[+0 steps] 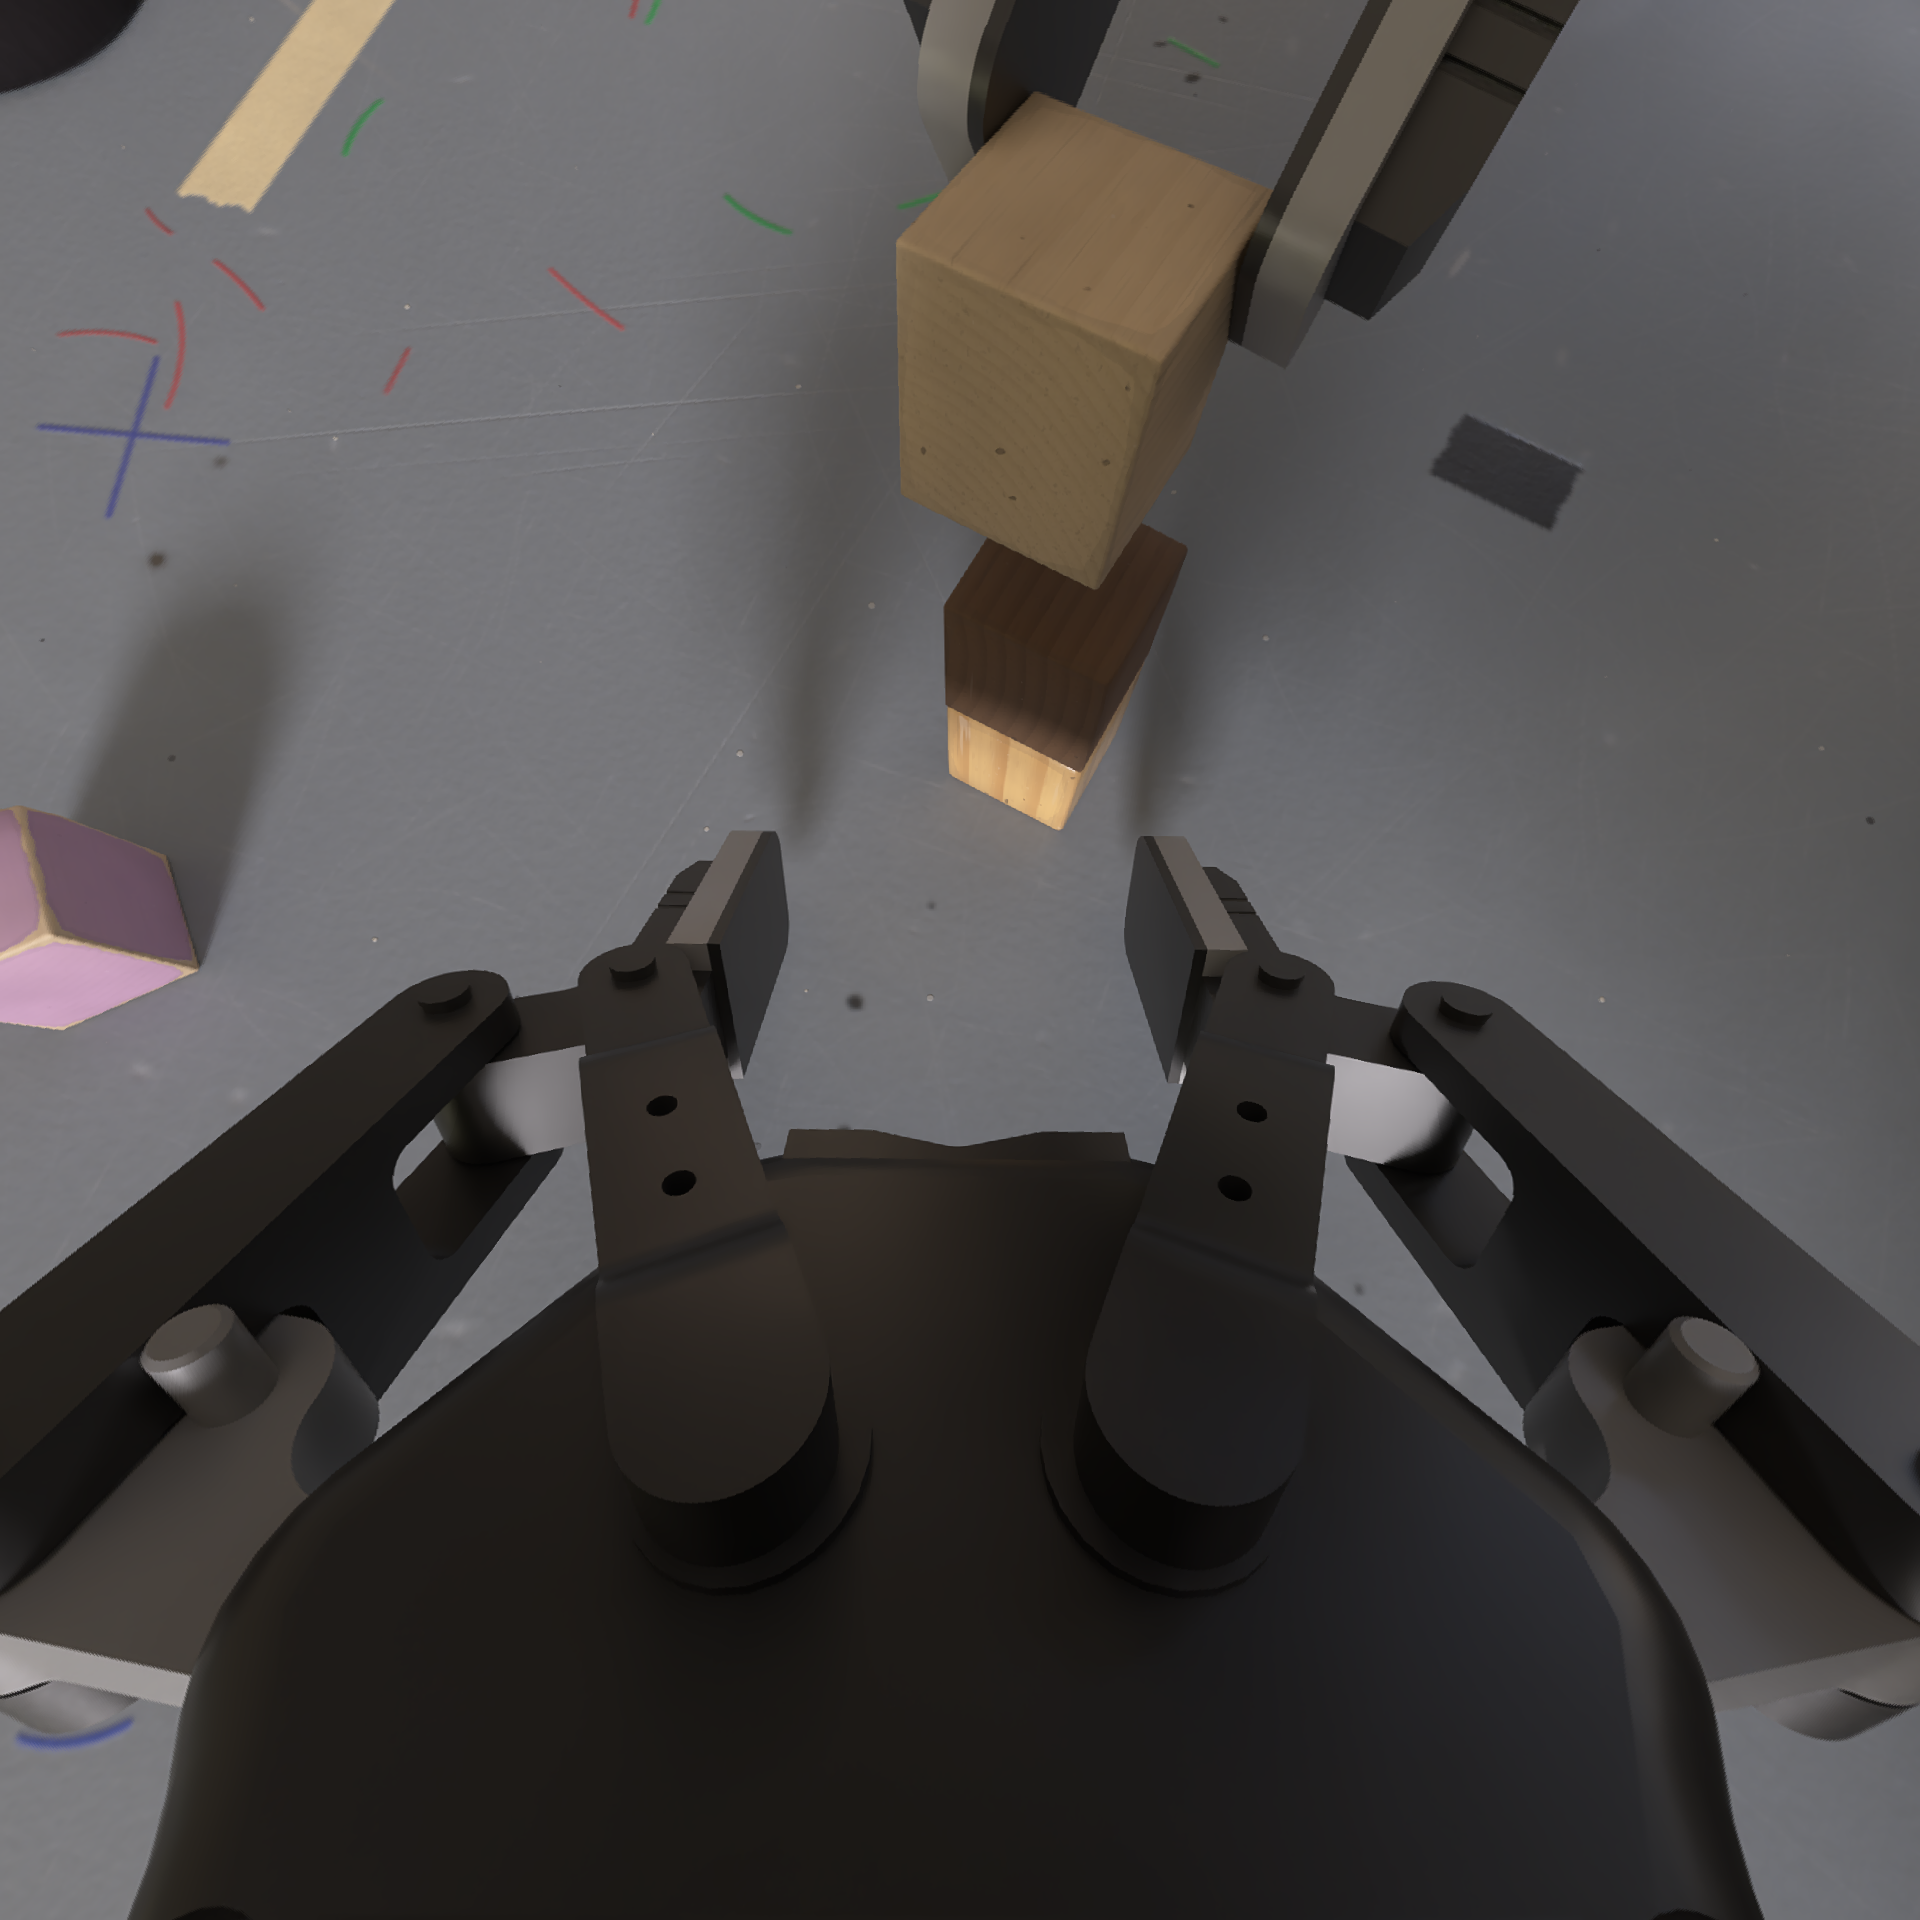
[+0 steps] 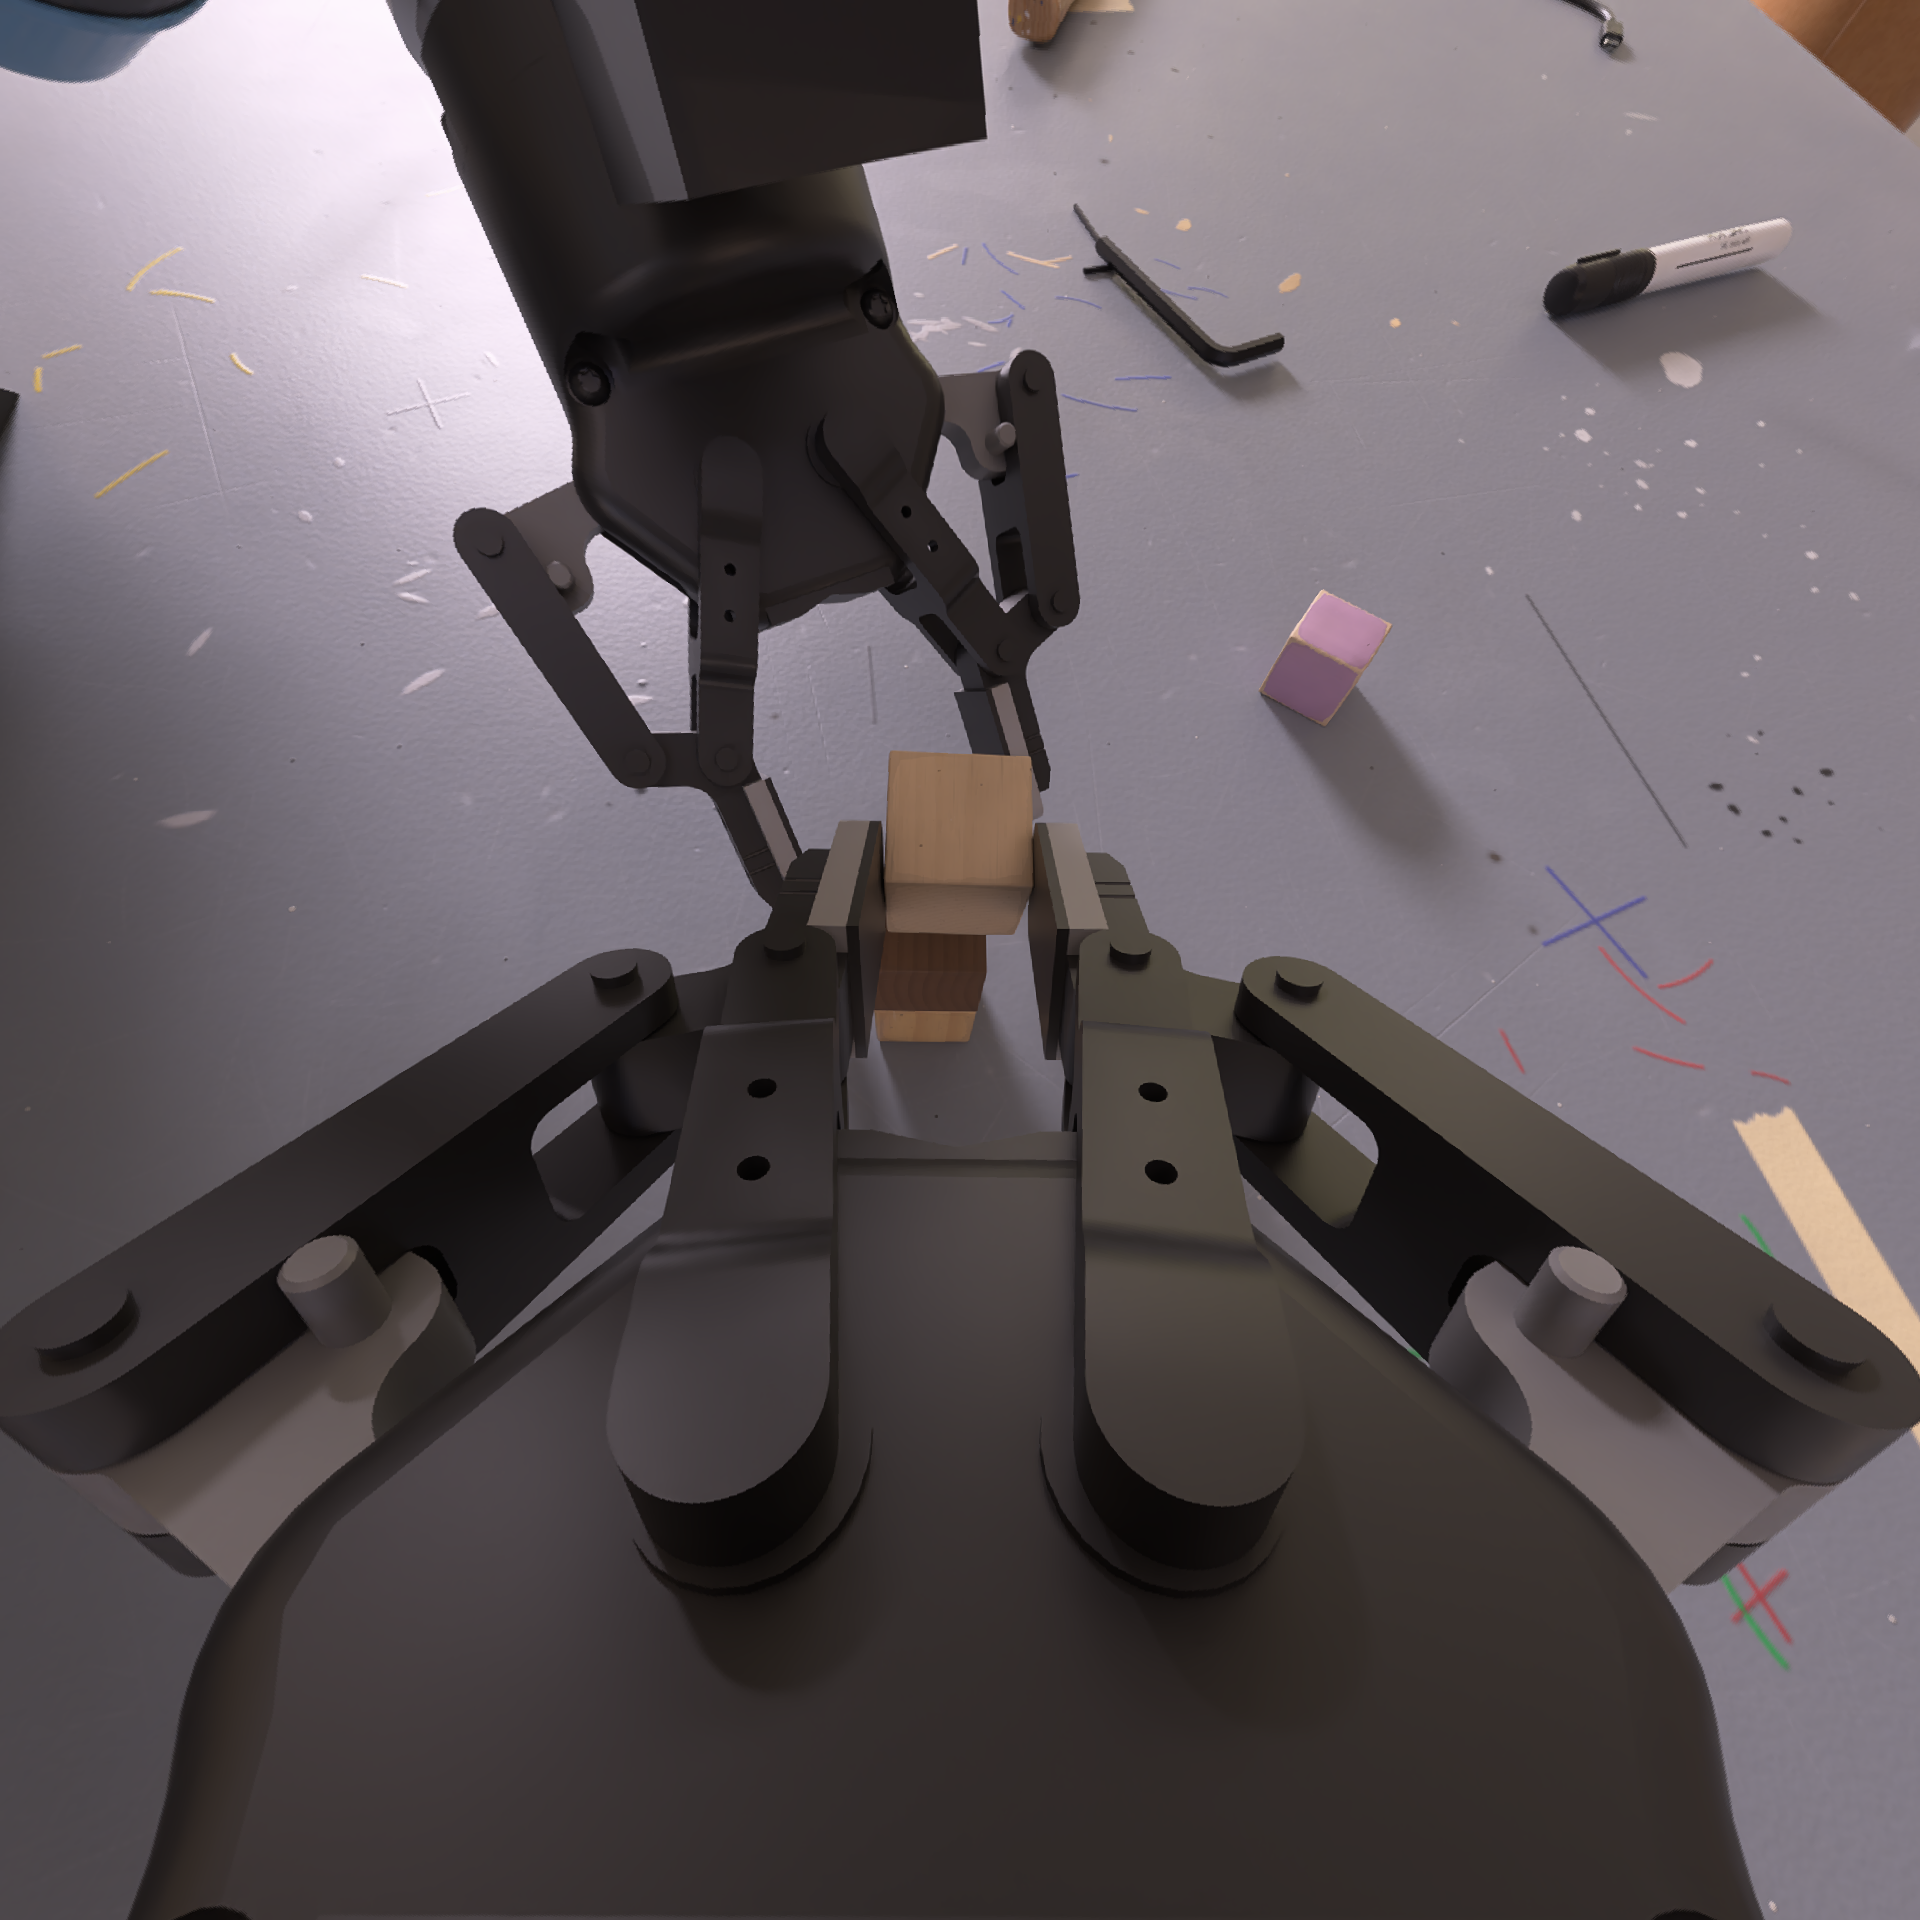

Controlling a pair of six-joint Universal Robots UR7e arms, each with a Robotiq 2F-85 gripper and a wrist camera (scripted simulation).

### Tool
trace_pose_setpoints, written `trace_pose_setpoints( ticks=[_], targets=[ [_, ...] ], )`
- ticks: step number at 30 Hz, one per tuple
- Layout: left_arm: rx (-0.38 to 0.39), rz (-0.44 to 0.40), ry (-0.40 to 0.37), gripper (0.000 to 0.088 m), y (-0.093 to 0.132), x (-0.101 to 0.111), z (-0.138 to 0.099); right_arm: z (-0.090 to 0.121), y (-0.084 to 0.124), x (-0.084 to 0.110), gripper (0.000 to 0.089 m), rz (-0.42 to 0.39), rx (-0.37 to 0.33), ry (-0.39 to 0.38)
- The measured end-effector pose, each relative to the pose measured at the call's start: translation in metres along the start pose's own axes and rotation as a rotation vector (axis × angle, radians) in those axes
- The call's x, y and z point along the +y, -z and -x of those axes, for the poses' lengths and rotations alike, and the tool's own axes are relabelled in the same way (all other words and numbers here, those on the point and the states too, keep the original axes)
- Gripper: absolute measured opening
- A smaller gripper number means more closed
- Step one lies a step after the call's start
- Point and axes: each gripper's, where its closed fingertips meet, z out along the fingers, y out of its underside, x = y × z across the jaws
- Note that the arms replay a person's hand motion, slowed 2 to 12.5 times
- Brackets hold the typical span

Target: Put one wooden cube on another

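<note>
My right gripper [image 2: 956, 883] is shut on a light wooden cube [image 2: 956, 826] and holds it above the table. This cube also shows in the left wrist view [image 1: 1049, 343], between the right gripper's fingers [image 1: 1283, 275]. Directly under it, a second wooden cube [image 1: 1023, 681] stands on the grey table, mostly in the held cube's shadow; it also shows in the right wrist view [image 2: 925, 992]. The held cube seems to hang a little above it with a gap. My left gripper [image 1: 956, 909] is open and empty, just short of the lower cube.
A pink cube [image 1: 88, 920] sits to the left in the left wrist view, and shows in the right wrist view [image 2: 1325, 655]. A marker pen [image 2: 1662, 265], a black hex key [image 2: 1184, 301] and a strip of masking tape [image 1: 281, 104] lie on the scuffed grey table [image 1: 520, 623].
</note>
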Motion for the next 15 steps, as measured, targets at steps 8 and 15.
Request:
trace_pose_setpoints(
  ticks=[8,15],
  targets=[
    [0.000,0.000,0.000,0.0587,0.0000,0.0000,0.0000,0.0012,0.0008,-0.0037,0.0255,-0.016,-0.002,0.000],
    [0.000,0.000,0.000,0.0587,0.0000,0.0000,0.0001,0.0012,0.0011,-0.0040,0.0255,-0.016,0.000,-0.001]
  ],
)
